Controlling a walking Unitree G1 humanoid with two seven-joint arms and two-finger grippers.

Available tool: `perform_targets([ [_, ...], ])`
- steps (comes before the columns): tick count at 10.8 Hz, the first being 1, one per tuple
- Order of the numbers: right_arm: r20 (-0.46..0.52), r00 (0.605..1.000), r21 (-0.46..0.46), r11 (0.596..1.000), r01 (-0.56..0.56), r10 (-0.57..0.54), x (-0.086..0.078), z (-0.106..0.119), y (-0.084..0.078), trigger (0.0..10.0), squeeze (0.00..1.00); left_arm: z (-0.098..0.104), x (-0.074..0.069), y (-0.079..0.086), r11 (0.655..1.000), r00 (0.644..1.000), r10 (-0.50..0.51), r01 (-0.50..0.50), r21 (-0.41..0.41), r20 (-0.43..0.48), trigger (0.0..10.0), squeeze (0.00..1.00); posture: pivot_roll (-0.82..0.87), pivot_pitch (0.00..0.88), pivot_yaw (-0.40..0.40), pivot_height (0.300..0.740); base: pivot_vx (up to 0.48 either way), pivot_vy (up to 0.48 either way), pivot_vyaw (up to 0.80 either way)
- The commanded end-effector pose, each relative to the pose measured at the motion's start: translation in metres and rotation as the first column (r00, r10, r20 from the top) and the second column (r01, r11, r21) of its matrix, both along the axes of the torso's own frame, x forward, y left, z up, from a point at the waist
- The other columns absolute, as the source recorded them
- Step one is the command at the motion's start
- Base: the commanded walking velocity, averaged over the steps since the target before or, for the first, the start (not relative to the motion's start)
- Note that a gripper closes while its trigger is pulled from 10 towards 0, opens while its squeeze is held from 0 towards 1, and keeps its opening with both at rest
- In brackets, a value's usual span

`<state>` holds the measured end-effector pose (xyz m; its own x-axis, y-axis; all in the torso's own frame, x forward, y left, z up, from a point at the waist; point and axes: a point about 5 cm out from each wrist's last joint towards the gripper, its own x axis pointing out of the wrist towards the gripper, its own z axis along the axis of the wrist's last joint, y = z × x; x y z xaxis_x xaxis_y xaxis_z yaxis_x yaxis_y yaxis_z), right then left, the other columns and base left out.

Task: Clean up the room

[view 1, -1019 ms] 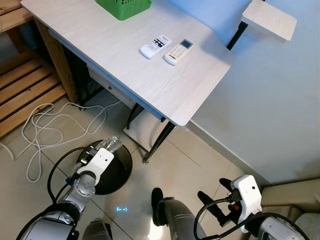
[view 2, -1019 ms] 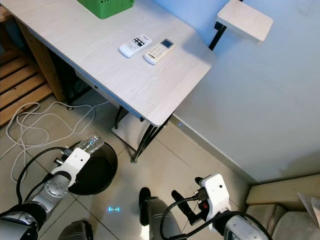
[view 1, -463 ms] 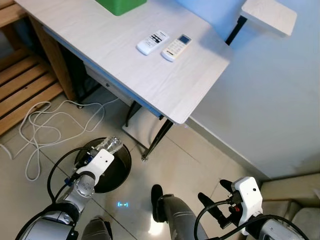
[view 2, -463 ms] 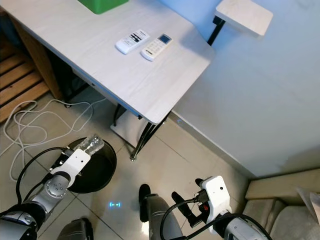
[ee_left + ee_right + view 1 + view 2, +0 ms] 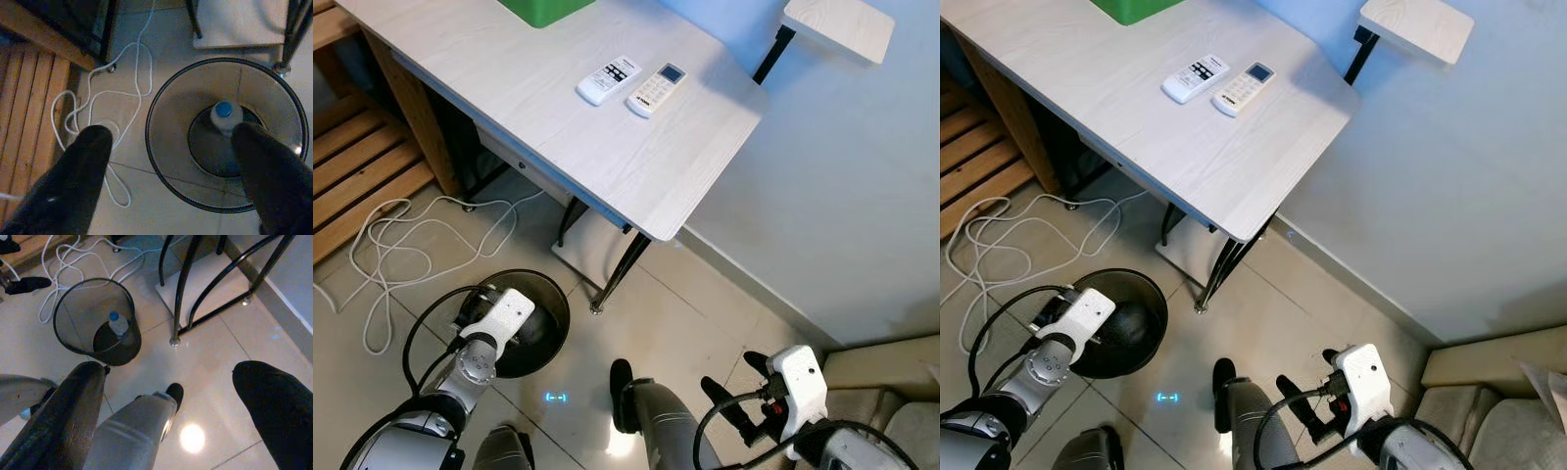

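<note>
left gripper hangs over the black mesh bin, jaws released and spread wide, nothing between them. the plastic bottle with the blue cap lies at the bottom of the bin, so the drop looks done. in the left eye view the bin sits lower left of the frame, on the tiled floor beside the foot of the desk leg.

right gripper is low by the robot's own leg, lower right of the eye views, jaws also released and empty, idle.

doing this step well, my read:
- lift the left arm straight up and clear of the bin rim before turning. the mesh bin looks light and would tip if a finger caught it.
- keep the feet off the white cable looped on the floor left of the bin.
- next candidates are on the tabletop, upper centre of the frame. whether they count as clutter is a judgement call.

counts:
- bins: 1
- bottles: 1, in the bin
- remotes: 2, remote with dark buttons and remote with a small screen, side by side and just apart on the tabletop
- green basket: 1, cut off at the top edge
- small side shelf: 1, upper right
- wooden slatted frame: 1, far left
- cable: 1 tangle, can't tell if it's a single cord
</note>
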<state>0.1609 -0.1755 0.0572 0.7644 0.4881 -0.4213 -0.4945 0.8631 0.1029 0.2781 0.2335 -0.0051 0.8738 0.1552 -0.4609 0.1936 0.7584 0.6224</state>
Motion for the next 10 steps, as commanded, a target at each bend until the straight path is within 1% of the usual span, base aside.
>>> perform_targets([
  [1, -0.010, 0.998, -0.007, 0.998, 0.056, -0.056, 0.002, -0.004, -0.008, 10.0, 0.00, -0.003, -0.002, -0.006, 0.998, 1.000, 0.010, -0.009, -0.066, 0.015, 10.0, 0.00, -0.27, 0.294, -0.143, 0.740, 0.000, 0.000, 0.00],
  [2, 0.018, 0.996, 0.005, 0.996, 0.090, -0.090, 0.014, -0.006, -0.007, 10.0, 0.00, 0.005, 0.005, -0.016, 0.989, 0.996, 0.007, 0.007, -0.150, 0.092, 10.0, 0.00, -0.23, 0.260, -0.112, 0.740, 0.000, 0.000, 0.00],
  [3, 0.041, 0.992, 0.023, 0.992, 0.122, -0.123, 0.024, -0.006, -0.006, 10.0, 0.00, 0.013, 0.010, -0.027, 0.969, 0.986, 0.003, 0.039, -0.244, 0.170, 10.0, 0.00, -0.20, 0.235, -0.093, 0.740, 0.000, 0.000, 0.00],
  [4, 0.089, 0.980, 0.036, 0.983, 0.177, -0.180, 0.043, -0.005, -0.005, 10.0, 0.00, 0.027, 0.017, -0.036, 0.945, 0.961, 0.027, 0.065, -0.321, 0.274, 10.0, 0.00, -0.13, 0.175, -0.056, 0.740, 0.000, 0.000, 0.00],
  [5, 0.121, 0.968, 0.043, 0.975, 0.216, -0.220, 0.054, -0.001, -0.007, 10.0, 0.00, 0.036, 0.020, -0.040, 0.927, 0.944, 0.045, 0.083, -0.367, 0.327, 10.0, 0.00, -0.11, 0.152, -0.045, 0.740, 0.000, 0.000, 0.00],
  [6, 0.173, 0.944, 0.070, 0.959, 0.274, -0.282, 0.072, 0.007, -0.008, 10.0, 0.00, 0.054, 0.023, -0.047, 0.889, 0.912, 0.078, 0.119, -0.442, 0.404, 10.0, 0.00, -0.06, 0.103, -0.021, 0.740, 0.000, 0.000, 0.00],
  [7, 0.271, 0.882, 0.129, 0.923, 0.364, -0.386, 0.097, 0.025, -0.012, 10.0, 0.00, 0.089, 0.020, -0.059, 0.823, 0.846, 0.160, 0.170, -0.542, 0.508, 10.0, 0.00, -0.02, 0.030, 0.011, 0.740, 0.000, 0.000, 0.00],
  [8, 0.304, 0.850, 0.156, 0.902, 0.402, -0.431, 0.104, 0.032, -0.014, 10.0, 0.00, 0.105, 0.016, -0.060, 0.796, 0.810, 0.210, 0.184, -0.577, 0.548, 10.0, 0.00, -0.01, 0.012, 0.018, 0.740, 0.000, 0.000, 0.00],
  [9, 0.319, 0.824, 0.178, 0.883, 0.433, -0.468, 0.107, 0.033, -0.017, 10.0, 0.00, 0.119, 0.016, -0.065, 0.801, 0.780, 0.206, 0.213, -0.560, 0.590, 10.0, 0.00, -0.01, 0.000, 0.025, 0.740, 0.000, 0.000, 0.00],
  [10, 0.359, 0.804, 0.186, 0.880, 0.436, -0.474, 0.107, 0.033, -0.016, 10.0, 0.00, 0.132, 0.012, -0.081, 0.816, 0.750, 0.071, 0.336, -0.470, 0.658, 10.0, 0.00, -0.01, 0.000, 0.034, 0.740, 0.000, 0.000, 0.00],
])
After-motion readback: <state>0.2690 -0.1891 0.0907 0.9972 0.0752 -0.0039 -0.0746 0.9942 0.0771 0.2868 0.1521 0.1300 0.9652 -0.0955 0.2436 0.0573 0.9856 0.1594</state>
